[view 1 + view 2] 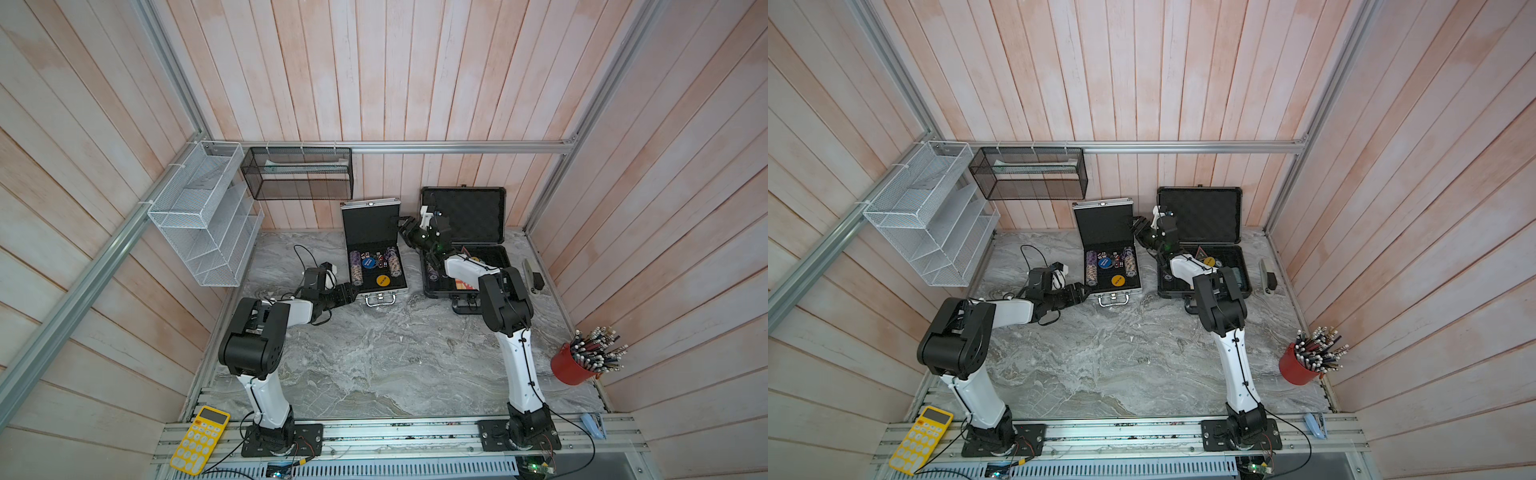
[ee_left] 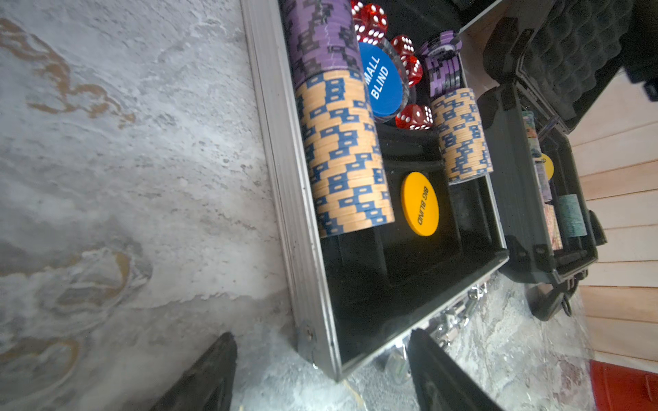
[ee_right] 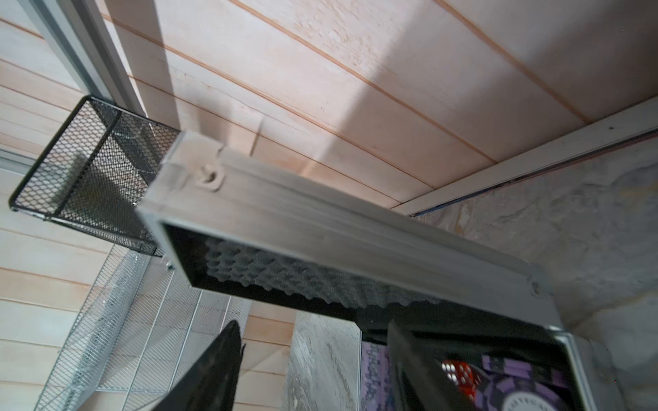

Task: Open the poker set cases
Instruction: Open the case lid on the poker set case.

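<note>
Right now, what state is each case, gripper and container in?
silver aluminium case: open, lid upright, chips and dice inside.
dark grey case: open, lid raised.
left gripper: open, at the silver aluminium case's front corner.
right gripper: open, by the silver aluminium case's lid.
red cup: upright, full of pencils.
</note>
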Available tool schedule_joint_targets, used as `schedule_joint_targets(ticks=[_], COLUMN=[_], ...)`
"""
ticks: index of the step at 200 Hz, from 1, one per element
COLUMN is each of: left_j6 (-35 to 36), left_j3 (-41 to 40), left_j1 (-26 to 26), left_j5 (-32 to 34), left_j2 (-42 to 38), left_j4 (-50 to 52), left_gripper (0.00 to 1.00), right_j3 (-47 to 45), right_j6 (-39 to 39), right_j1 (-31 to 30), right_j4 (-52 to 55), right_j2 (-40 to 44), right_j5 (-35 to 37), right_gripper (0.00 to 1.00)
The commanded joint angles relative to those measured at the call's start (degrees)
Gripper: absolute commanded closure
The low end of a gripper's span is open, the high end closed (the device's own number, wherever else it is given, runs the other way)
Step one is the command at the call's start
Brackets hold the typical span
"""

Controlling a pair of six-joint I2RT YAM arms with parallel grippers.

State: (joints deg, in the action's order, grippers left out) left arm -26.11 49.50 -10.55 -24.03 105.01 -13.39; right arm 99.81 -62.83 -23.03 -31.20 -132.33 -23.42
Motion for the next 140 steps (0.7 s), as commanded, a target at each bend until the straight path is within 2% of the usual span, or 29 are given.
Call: schedule_joint_targets(ticks=[1, 24, 43, 75, 81, 101, 118, 140], left_j6=[0.7, 0.5, 0.3, -0.2, -0.1, 0.4, 0.9, 1.1], left_j3=[0.8, 0.7, 0.5, 0.9, 1.2, 2.4, 2.8, 3.4], left_j1=[0.2, 0.3, 0.2, 0.2, 0.2, 0.2, 0.2, 0.2], left_j5=[-0.7, -0.7, -0.6, 0.4, 0.5, 0.9, 1.4, 1.6], left_j2=[0.5, 0.7, 0.4, -0.3, -0.3, 0.1, 0.3, 0.8], left_j4=[-0.3, -0.5, -0.7, -0.2, 0.1, 1.6, 2.2, 2.8], left_gripper=[0.23, 0.25, 0.28, 0.33, 0.33, 0.37, 0.44, 0.52], right_j3=[-0.8, -3.0, -3.0, -4.9, -5.7, -9.2, -12.5, -14.5], right_j6=[8.0, 13.8, 23.0, 38.9, 41.1, 45.3, 46.8, 46.7], right_j1=[0.4, 0.4, 0.1, -0.4, -2.4, -3.5, -4.4, -5.5], right_j4=[5.4, 11.3, 21.3, 39.1, 41.4, 45.9, 46.9, 46.6], right_j2=[6.4, 9.3, 11.1, 13.0, 13.2, 13.7, 14.0, 13.9], right_j5=[-0.8, -0.8, 0.8, 10.8, 12.8, 16.5, 18.8, 18.3], right_gripper=[0.34, 0.34, 0.35, 0.41, 0.42, 0.47, 0.50, 0.52])
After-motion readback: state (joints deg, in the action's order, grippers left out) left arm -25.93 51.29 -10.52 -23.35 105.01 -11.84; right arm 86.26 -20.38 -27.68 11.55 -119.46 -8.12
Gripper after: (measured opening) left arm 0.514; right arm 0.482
